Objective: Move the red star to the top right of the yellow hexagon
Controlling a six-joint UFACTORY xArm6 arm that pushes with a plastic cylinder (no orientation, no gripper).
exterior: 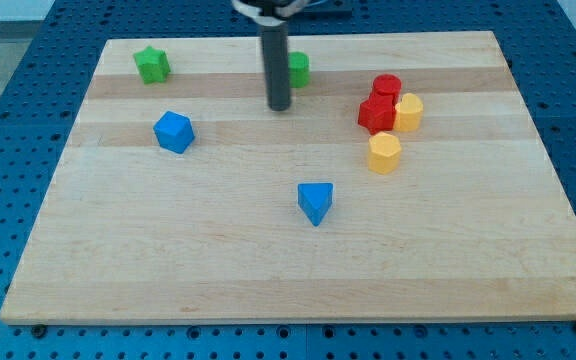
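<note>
Red star (376,114) sits at the board's two o'clock, touching a red cylinder (387,87) at its twelve and a yellow block (408,112) at its three. Yellow hexagon (384,153) lies just beside, at the star's six. No claw fitted; my tip (280,106) holds nothing, well apart at the star's nine, beside a green block (297,69). That cluster likely obstructs a clean push.

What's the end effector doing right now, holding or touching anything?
No gripper, just a rod: my tip holds nothing, touches no block.
It sits just left of and below the green block, well left of the red star.
</note>
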